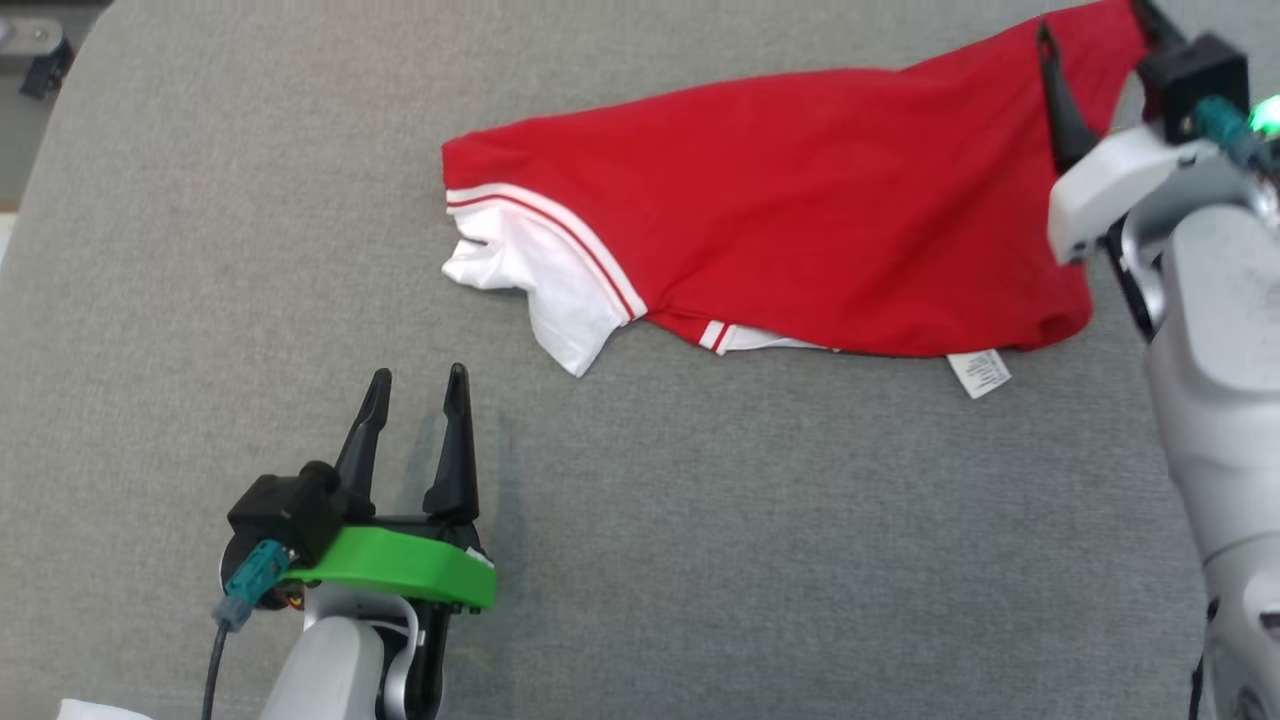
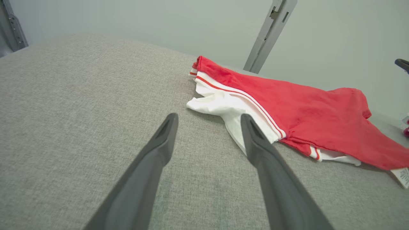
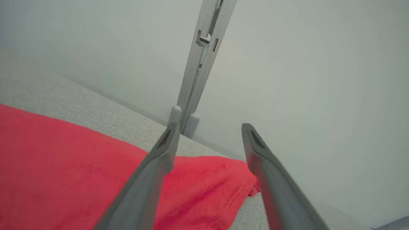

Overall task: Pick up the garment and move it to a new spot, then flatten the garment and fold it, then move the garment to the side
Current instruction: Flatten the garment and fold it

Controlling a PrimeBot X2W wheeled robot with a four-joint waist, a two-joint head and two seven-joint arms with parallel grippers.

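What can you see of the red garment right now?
The red garment looks like soft knit cloth. A white part at its left end is edged with white and red stripes, and a white label pokes out at the near edge. It lies loosely spread, rumpled and layered, on the grey fabric surface. The right gripper stands open over its far right corner; whether they touch cannot be told.

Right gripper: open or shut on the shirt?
Open. In its wrist view the right gripper has its fingers apart, no cloth pinched between the tips; the shirt lies under them.
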